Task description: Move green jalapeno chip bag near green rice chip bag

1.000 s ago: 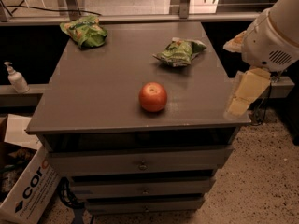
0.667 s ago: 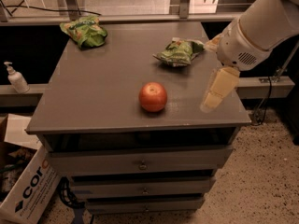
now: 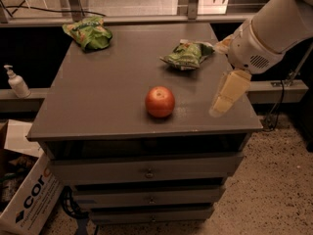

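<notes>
Gripper (image 3: 227, 93): hovered over table's (image 3: 107, 97) right front edge, fully open, probably lining up on jalapeno bag (image 3: 188, 55) just behind, well apart from rice bag (image 3: 88, 32) back-left.

Matt table (image 3: 107, 92); glossy apple (image 3: 160, 102); crinkly green jalapeno chip bag (image 3: 187, 54); smooth plastic tool (image 3: 228, 93) over right edge.

So we've got the tool (image 3: 220, 106) hanging over the front right part of the tabletop (image 3: 107, 82), close to the edge. The dull green chip bag (image 3: 187, 54) lies further back, near the tool but apart from it. The bright green chip bag (image 3: 88, 32) is well away in the back left corner. There's a red apple (image 3: 160, 102) near the front middle, left of the tool.
</notes>
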{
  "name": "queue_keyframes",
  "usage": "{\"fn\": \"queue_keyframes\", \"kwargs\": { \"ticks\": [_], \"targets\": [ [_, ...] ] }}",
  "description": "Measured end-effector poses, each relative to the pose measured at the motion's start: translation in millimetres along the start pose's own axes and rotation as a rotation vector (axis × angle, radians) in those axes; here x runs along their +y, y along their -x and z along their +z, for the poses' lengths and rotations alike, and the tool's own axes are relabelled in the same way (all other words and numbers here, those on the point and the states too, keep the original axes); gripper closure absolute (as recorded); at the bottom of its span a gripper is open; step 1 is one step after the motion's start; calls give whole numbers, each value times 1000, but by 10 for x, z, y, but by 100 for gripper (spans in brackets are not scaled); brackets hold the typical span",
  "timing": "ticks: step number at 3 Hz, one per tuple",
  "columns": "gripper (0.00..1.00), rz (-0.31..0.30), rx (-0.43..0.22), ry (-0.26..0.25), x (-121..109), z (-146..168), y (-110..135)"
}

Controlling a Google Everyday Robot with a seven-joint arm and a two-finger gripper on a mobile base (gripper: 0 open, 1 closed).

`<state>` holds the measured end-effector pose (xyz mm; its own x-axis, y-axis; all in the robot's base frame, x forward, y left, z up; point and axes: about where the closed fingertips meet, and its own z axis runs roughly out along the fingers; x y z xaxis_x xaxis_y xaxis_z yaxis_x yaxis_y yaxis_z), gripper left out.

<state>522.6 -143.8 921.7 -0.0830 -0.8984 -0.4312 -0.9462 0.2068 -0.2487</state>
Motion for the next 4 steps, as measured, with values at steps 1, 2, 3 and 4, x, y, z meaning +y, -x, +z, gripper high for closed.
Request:
{"fn": "queue_keyframes", "kwargs": {
  "ticks": [1,2,3,4],
  "targets": [
    [0,-17,24,-74,-234,85,-10],
    [0,-39,52,-170,-644,182,-63],
    [0,-46,64,-239,-1071,304,-113],
    [0,-25,55,-263,-1453,519,-108]
  ]
}}
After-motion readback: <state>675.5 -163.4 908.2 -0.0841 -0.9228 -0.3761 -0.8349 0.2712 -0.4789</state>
